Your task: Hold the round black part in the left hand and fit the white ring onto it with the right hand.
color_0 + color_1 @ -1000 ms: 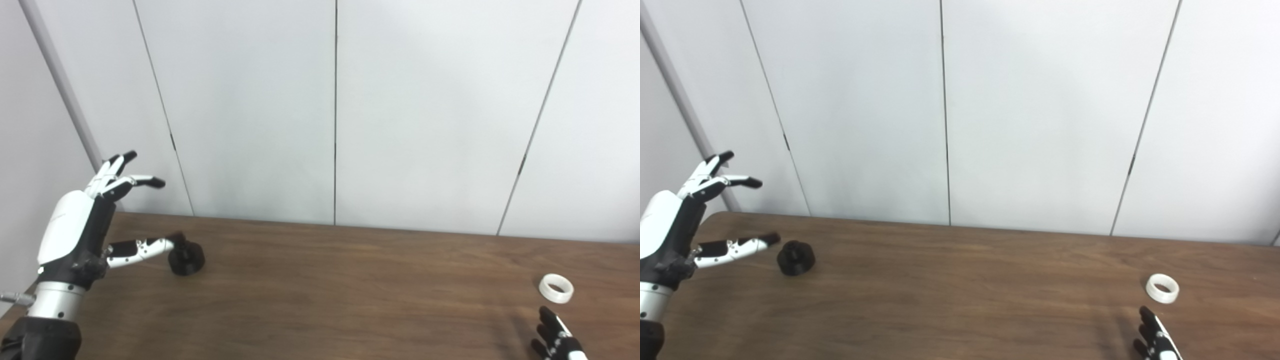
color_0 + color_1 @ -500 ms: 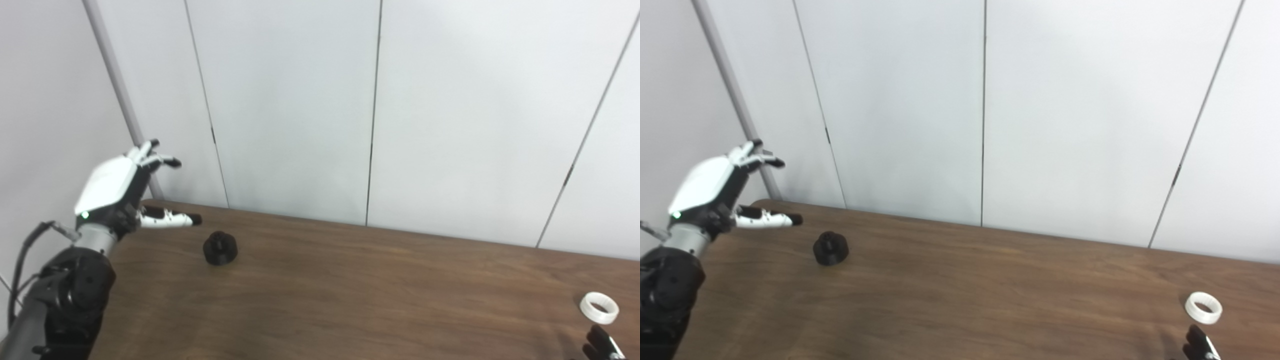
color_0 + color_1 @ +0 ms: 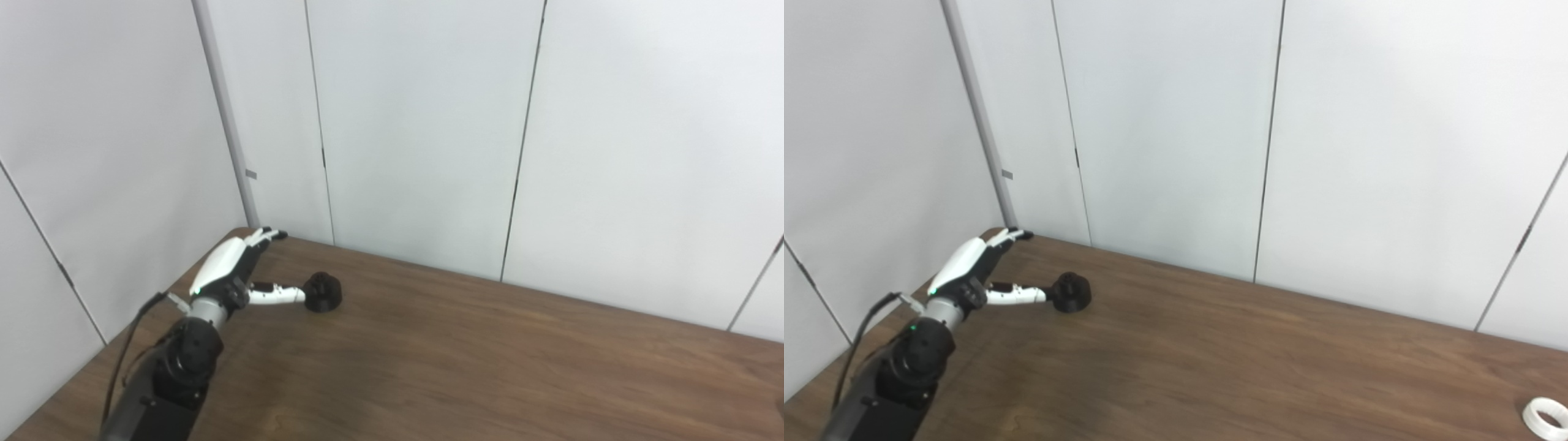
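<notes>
The left robot hand (image 3: pixel 229 269) is spread wide and holds nothing, its thumb reaching out sideways so that the tip is touching or just short of the round black part (image 3: pixel 323 292). That part sits on the desk (image 3: pixel 465 367) just off the thumb side, with the fingers (image 3: pixel 266 234) pointing past it toward the wall. The white ring (image 3: pixel 1545 414) lies well apart, far across the desk. The right robot hand is out of sight, so the left is plainly the nearer; closing on the part probably needs a sideways shift first.

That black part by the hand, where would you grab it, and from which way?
Probably around its wide round base, coming in low from the side with the hand level. The black part sits flat on the table with a narrower knob on top. The open left hand is beside it, thumb tip at its side.
</notes>
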